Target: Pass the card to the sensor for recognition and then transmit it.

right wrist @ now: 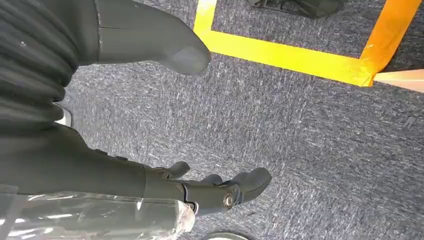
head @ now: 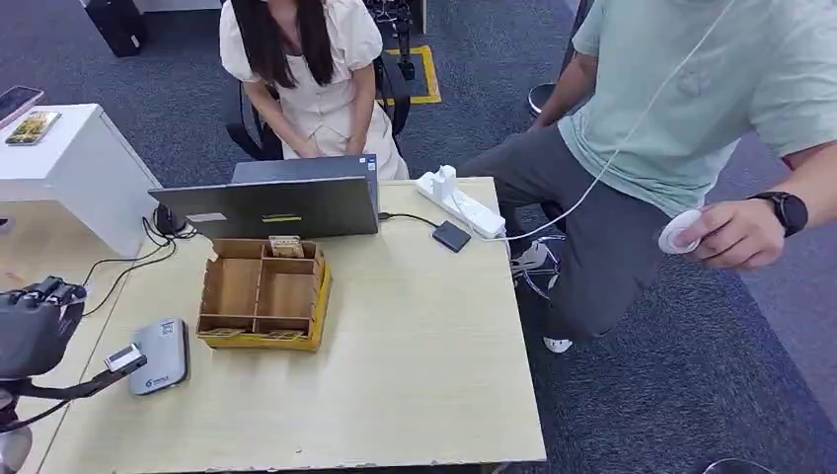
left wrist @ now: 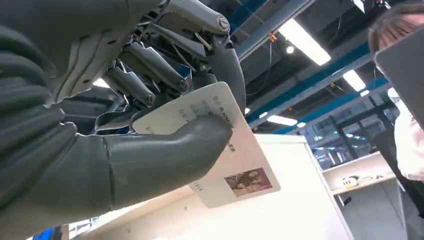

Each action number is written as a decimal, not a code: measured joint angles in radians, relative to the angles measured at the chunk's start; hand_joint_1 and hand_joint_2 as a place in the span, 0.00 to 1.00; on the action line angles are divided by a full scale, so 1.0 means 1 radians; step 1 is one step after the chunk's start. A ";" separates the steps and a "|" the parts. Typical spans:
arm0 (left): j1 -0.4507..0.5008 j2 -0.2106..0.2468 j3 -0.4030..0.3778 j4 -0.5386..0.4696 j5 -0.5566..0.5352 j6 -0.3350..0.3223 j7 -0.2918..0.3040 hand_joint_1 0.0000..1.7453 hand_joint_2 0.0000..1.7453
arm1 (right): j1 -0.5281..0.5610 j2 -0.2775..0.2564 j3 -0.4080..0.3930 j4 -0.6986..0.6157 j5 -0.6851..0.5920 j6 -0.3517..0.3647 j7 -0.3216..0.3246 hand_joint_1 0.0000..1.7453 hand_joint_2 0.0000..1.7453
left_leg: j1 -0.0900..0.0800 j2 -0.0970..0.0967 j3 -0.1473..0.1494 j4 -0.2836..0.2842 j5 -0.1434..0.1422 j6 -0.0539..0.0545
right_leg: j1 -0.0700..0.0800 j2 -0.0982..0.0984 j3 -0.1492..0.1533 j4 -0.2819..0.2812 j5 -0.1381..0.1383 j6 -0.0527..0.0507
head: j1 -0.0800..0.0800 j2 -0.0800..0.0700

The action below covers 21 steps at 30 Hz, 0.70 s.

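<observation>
The left hand (left wrist: pixel 150 125) has the card (left wrist: pixel 235 155) pinched between its thick thumb and its darker fingers, and in the head view the wrist camera's mount sticks out just past that hand toward the grey sensor (head: pixel 161 355) lying flat on the tabletop (head: pixel 415 365). Judging by this, the task stands at its first step: the card is in hand but not yet presented, since the sensor lies away from the card and well under it. The next move probably calls for bringing the card face down over the reader's top and holding it there, before any handing on. The right hand (right wrist: pixel 220 187) hangs over the carpet with its fingers apart, holding nothing. Much of the left hand is cut off at the head view's edge, but card and sensor do not touch. The card's print is too small to read.
</observation>
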 joint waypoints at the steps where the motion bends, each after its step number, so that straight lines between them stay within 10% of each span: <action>1: 0.007 -0.005 0.003 0.000 -0.001 0.000 0.001 1.00 1.00 | 0.000 0.000 0.000 0.000 0.000 0.000 0.000 0.00 1.00 | 0.000 0.000 0.000 0.000 0.000 0.000 | 0.000 0.000 0.000 0.000 0.000 0.000 | 0.000 0.000; 21: 0.098 -0.127 0.013 -0.010 -0.043 0.008 -0.006 1.00 1.00 | 0.000 0.000 -0.023 0.000 -0.003 -0.016 -0.002 0.00 1.00 | 0.000 -0.001 0.000 0.000 0.000 0.000 | 0.000 -0.001 0.000 0.000 0.000 0.000 | 0.000 0.000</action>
